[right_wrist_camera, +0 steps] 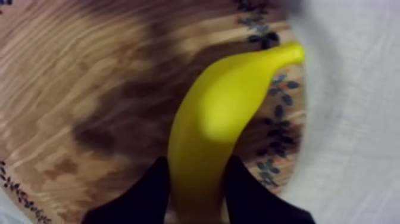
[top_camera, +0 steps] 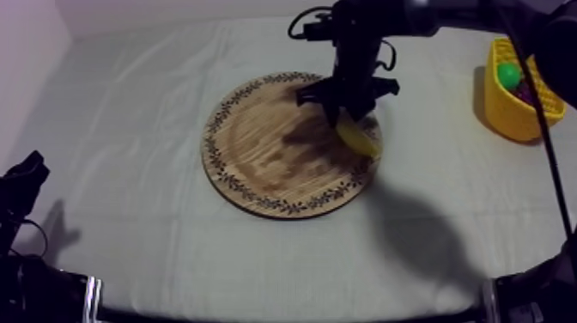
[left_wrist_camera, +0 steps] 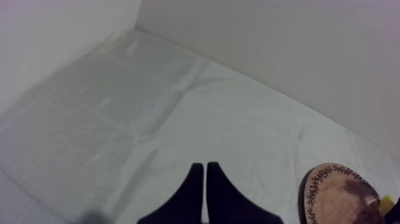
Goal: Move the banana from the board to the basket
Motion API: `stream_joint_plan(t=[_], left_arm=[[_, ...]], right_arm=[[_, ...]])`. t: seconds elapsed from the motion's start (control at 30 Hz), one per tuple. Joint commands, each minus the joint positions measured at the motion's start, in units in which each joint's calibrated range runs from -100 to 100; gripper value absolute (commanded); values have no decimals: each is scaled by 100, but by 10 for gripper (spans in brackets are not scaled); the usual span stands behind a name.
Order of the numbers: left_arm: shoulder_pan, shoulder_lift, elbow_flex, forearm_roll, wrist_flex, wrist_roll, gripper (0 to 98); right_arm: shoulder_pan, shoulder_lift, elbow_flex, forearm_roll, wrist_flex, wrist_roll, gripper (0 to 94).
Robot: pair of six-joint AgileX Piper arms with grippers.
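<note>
The yellow banana [top_camera: 361, 137] lies at the right rim of the round wooden board [top_camera: 258, 146] in the middle of the table. My right gripper [top_camera: 348, 116] reaches down onto it from the upper right. In the right wrist view its two black fingers [right_wrist_camera: 156, 189] press against both sides of the banana [right_wrist_camera: 220, 113] at its thick end, over the board [right_wrist_camera: 71, 71]. Whether the banana is lifted off the wood I cannot tell. The yellow basket [top_camera: 502, 116] stands at the far right. My left gripper [left_wrist_camera: 205, 179] is shut on nothing, its fingers together as a wedge, low at the left [top_camera: 26, 180].
Inside the basket lie a green pear [top_camera: 510, 76] and something dark purple [top_camera: 526, 91], perhaps grapes. The grey-white cloth [top_camera: 129, 112] lies wrinkled around the board. The board's rim [left_wrist_camera: 333, 190] appears beyond my left gripper.
</note>
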Motion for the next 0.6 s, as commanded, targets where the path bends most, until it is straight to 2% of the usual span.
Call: stream_joint_plan(t=[0.0, 0.23, 0.57], left_arm=[[-1, 4, 0, -2, 0, -2, 1], [-1, 4, 0, -2, 0, -2, 1], [-1, 4, 0, -2, 0, -2, 1]], right_arm=[[37, -343, 64, -1, 51, 39, 239], [522, -1605, 145, -96, 445, 319, 223], [1919, -2792, -615, -280, 1210, 652, 278]])
